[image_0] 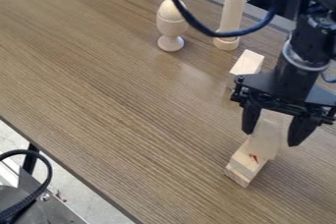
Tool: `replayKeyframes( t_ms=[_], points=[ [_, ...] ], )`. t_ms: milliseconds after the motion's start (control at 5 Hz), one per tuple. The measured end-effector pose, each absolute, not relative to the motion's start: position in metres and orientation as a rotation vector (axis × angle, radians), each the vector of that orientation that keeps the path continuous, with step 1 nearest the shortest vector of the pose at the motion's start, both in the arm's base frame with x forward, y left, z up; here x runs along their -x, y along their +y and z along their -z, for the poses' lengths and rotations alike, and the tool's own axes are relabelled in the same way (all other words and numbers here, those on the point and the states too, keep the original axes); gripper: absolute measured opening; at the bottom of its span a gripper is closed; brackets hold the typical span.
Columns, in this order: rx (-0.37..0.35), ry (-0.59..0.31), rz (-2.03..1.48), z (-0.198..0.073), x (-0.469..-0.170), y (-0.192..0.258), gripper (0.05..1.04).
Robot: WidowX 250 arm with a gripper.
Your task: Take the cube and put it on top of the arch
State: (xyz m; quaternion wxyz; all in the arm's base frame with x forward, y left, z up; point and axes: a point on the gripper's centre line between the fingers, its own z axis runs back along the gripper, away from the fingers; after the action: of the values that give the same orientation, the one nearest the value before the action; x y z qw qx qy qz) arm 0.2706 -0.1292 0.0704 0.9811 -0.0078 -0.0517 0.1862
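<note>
The gripper hangs over the right side of the table, its two dark fingers spread wide and pointing down. Between and just below them stands a pale wooden block, with a finger on either side. In front of it, touching in this view, lies a lower wooden piece with a small red mark on its top. Another pale block stands behind and left of the gripper, partly hidden by it. I cannot tell which of these pieces is the cube and which is the arch.
A wooden egg in a cup stands at the back of the brown table. Right of it is an upright wooden cylinder on a round base. A dark cable loops across the top, and metal equipment is at the lower left.
</note>
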Motion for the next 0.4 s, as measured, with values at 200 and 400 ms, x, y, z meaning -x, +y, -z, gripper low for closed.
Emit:
replayKeyframes(
  t_ms=[200,400],
  points=[
    [0.016,-0.11,-0.375,-0.0705,-0.2715,-0.1291,0.537],
    [-0.005,-0.099,-0.37,-0.0707,-0.2694,-0.1263,0.534]
  ],
)
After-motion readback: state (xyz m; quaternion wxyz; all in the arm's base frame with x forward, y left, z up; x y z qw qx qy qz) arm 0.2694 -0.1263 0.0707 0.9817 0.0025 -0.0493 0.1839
